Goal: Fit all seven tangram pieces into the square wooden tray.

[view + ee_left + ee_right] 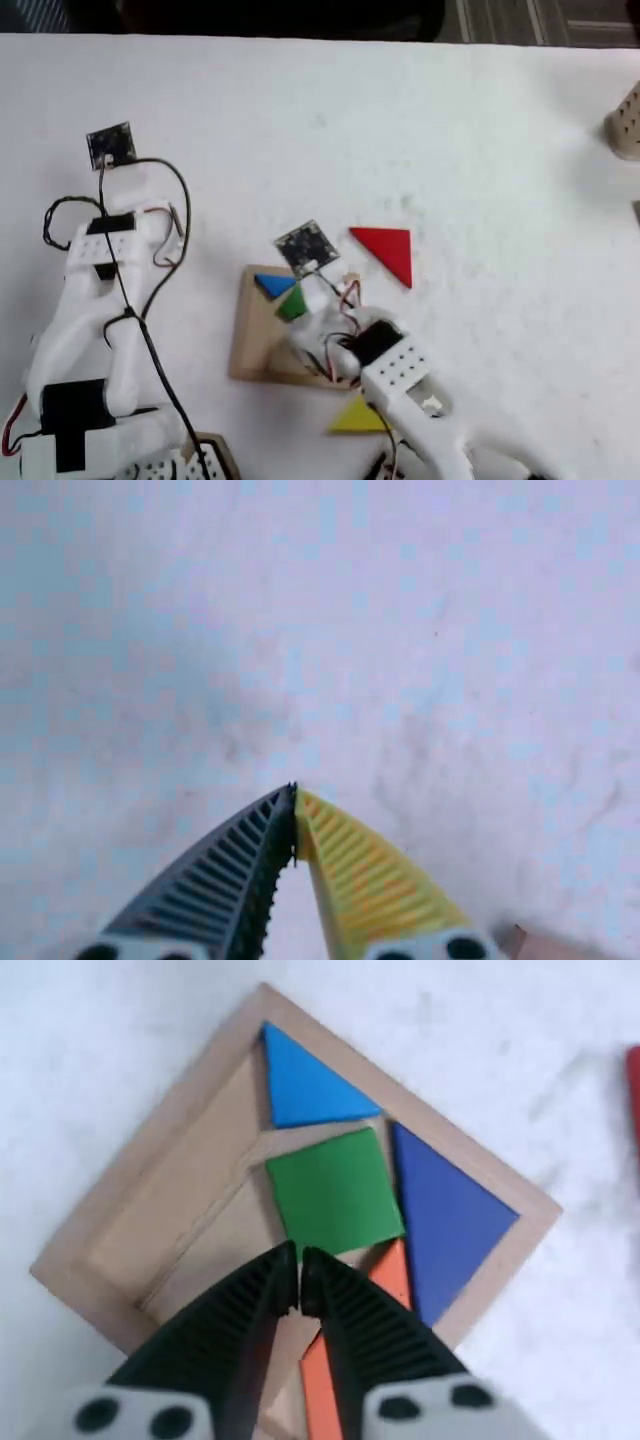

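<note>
Four pieces in tray, two outside

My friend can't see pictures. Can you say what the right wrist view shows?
A shut black gripper hangs over a wooden tray holding a light blue triangle, a green square, a dark blue triangle and an orange piece.

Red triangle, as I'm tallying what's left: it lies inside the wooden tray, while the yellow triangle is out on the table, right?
No. The high view shows the red triangle on the table, outside the wooden tray; the yellow triangle is out on the table too.
</note>
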`<control>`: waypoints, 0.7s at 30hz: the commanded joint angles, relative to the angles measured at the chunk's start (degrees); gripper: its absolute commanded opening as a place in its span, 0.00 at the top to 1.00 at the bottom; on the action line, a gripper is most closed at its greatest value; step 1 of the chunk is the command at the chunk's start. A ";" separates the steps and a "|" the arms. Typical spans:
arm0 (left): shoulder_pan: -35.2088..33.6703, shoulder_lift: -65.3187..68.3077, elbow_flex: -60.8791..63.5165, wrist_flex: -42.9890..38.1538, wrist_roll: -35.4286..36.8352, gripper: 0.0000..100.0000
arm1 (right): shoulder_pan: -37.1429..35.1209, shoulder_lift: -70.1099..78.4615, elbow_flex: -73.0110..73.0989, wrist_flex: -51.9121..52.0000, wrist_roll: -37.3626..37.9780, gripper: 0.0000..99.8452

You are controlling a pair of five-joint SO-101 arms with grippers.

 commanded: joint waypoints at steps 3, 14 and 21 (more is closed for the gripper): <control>-0.40 -0.04 -2.64 -1.58 0.18 0.97 | 1.36 -2.86 1.67 -4.18 0.88 0.98; -0.48 -0.04 -2.64 -1.58 0.09 0.97 | 1.10 10.07 -1.93 -8.40 1.05 0.98; -0.40 -0.04 -2.64 -1.58 0.09 0.97 | 0.92 11.65 -2.20 -10.42 0.88 0.98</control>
